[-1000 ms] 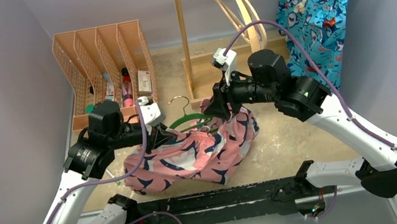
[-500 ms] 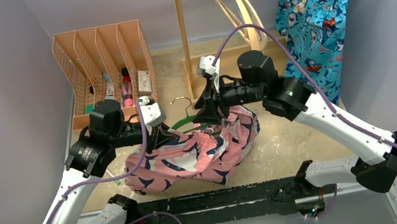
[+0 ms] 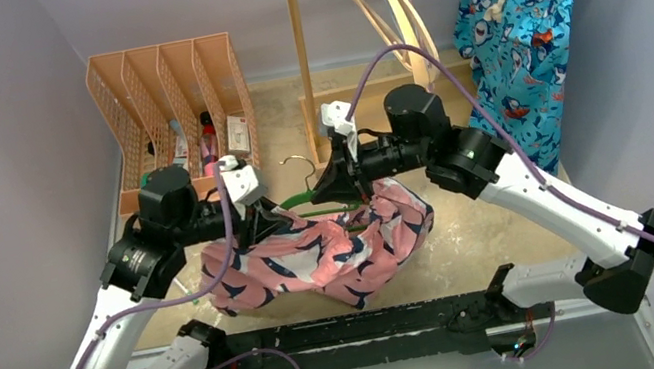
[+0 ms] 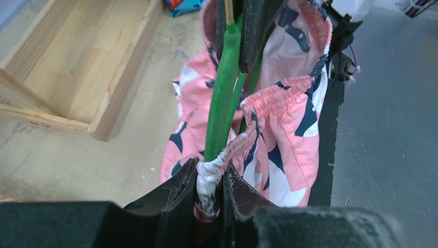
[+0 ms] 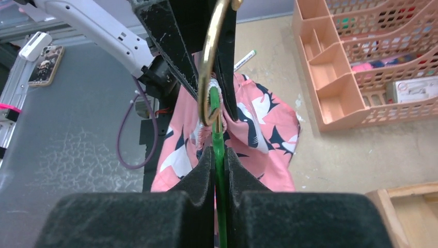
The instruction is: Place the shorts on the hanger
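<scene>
Shorts (image 3: 316, 262) lie heaped on the worktop (image 3: 471, 220) in the top view, their waistband raised between my two arms. The hanger (image 3: 297, 200) sits just above them, hook toward the back wall. I judge the split deliberate: one arm steadies the frame while the other feeds fabric onto it. Behind stand a peach mesh organiser (image 3: 155, 93), a wooden rack (image 3: 363, 122) carrying pale hangers, and a blue printed garment (image 3: 517, 19). Grey walls close the space in.

Left wrist view: my left jaws are pinched narrow on a bunch of the elastic waistband. The green bar touches that bunch and runs away alongside the gathered edge. Whether it passes fully inside the waist opening, I cannot tell.

Right wrist view: my right jaws are clamped on the green bar just below the metal hook (image 5: 206, 57), fixing the frame against the pull of the fabric. The worktop is pale, speckled and scuffed, and a dark rail (image 3: 358, 326) edges its near side.
</scene>
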You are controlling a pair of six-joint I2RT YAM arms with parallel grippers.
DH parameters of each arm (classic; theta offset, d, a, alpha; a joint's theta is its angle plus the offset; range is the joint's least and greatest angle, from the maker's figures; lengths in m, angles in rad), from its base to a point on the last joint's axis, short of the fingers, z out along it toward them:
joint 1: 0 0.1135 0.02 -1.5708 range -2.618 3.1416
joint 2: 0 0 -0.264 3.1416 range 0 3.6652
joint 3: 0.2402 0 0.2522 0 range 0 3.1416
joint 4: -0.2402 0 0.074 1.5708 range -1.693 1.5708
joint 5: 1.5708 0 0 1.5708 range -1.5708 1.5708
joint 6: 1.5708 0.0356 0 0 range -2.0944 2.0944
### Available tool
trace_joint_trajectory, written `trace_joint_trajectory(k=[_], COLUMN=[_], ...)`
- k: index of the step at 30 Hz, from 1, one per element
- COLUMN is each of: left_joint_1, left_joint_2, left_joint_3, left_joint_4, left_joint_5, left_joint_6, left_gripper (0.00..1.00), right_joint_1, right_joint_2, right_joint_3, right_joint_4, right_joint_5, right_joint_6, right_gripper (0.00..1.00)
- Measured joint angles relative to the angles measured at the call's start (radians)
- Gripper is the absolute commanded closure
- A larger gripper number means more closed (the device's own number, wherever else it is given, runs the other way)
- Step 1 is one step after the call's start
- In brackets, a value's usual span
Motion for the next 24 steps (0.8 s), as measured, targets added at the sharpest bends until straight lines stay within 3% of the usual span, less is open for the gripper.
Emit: trace_joint_trajectory(k=[12, 16, 20, 24], left_joint_1=[-0.018, -0.008, -0.006, -0.006], left_joint_2=[-0.155, -0.166, -0.181, -0.196], left_joint_3=[0.072, 0.081, 0.088, 0.096], left_joint_4=[0.056, 0.086, 0.105, 0.109], left_joint_5=[-0.158, -0.286, -0.389, -0.409], left_joint_6=[-0.116, -0.14, -0.149, -0.15], left_gripper=[0.8, 0.8, 0.92, 0.91], right_joint_1=[0.014, 0.01, 0.004, 0.004], right_joint_2=[-0.115, -0.116, -0.117, -0.117], right_joint_3=[0.001, 0.0, 0.0, 0.0], right_joint_4=[0.019, -0.034, -0.074, -0.087], right_joint_5=[0.04, 0.078, 0.115, 0.154], right_joint_6=[-0.052, -0.052, -0.055, -0.051], right_gripper=[1.0, 1.0, 1.0, 1.0])
